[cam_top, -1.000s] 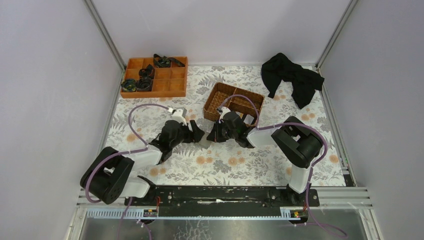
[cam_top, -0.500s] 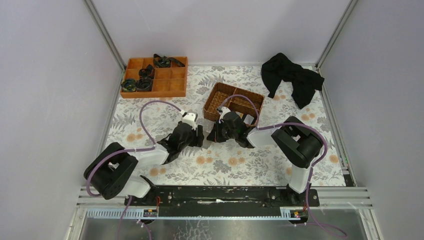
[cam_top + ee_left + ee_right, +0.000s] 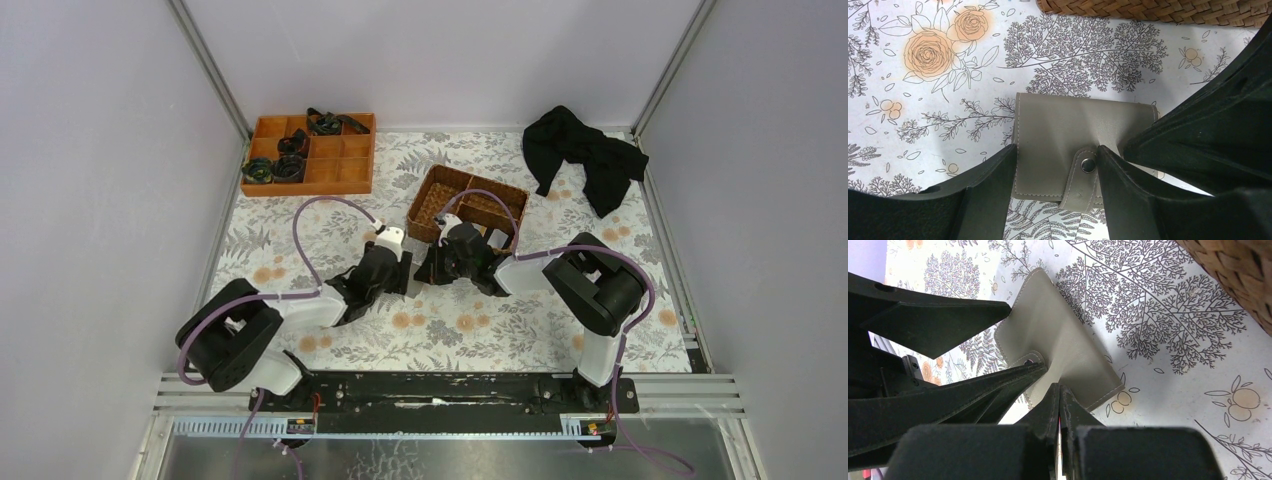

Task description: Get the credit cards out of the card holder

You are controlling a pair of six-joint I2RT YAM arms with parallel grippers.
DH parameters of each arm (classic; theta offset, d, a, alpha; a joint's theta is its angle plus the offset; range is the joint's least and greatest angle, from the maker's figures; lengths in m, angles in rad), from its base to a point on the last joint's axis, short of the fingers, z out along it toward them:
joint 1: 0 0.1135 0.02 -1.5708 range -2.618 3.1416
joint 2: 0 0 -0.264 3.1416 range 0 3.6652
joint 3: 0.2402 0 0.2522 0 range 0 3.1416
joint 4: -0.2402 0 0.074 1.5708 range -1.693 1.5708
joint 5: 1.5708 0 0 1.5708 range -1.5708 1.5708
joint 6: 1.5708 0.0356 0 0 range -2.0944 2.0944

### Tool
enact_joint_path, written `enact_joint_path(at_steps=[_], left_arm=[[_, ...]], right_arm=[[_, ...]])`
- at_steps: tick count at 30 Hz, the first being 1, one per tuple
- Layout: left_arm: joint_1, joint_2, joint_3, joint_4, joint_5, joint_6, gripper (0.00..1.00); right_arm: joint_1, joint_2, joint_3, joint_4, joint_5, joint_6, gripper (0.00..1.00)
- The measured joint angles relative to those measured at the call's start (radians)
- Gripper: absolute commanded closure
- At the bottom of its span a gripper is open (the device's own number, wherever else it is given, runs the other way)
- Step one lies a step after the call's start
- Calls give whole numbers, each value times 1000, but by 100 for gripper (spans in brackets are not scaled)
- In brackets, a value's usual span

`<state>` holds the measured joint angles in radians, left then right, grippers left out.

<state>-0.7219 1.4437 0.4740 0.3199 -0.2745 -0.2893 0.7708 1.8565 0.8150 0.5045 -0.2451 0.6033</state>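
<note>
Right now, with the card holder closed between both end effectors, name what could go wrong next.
1. The snap strap looks fastened, so pulling could drag the whole card holder instead of opening it.
2. The right end effector seems to only press on top of the holder and may slip off.
3. The left end effector straddles the strap very near the right one, so their fingers could collide.

The overhead camera sits high behind the arm bases, looking down across the whole desk (image 3: 450, 335). Both wrist cameras hang very close above it, angled down from different sides onto the same card holder (image 3: 1058, 130) and wicker basket (image 3: 1158, 10) edge.
</note>
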Motion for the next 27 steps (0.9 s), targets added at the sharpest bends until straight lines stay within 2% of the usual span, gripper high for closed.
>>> enact_joint_path(at_steps=[5, 11, 16, 20, 27], left_arm=[[-24, 0, 16, -34, -32, 6, 35], [-36, -11, 22, -63, -31, 5, 21], [-45, -61, 22, -103, -18, 3, 22], [-46, -65, 25, -115, -19, 10, 27], [-64, -70, 60, -161, -25, 7, 26]], right_arm=[[-2, 0, -2, 1, -3, 0, 100], [-2, 0, -2, 2, -4, 0, 100], [-3, 0, -2, 2, -8, 0, 100], [-4, 0, -5, 6, -9, 0, 100], [-4, 0, -6, 10, -9, 0, 100]])
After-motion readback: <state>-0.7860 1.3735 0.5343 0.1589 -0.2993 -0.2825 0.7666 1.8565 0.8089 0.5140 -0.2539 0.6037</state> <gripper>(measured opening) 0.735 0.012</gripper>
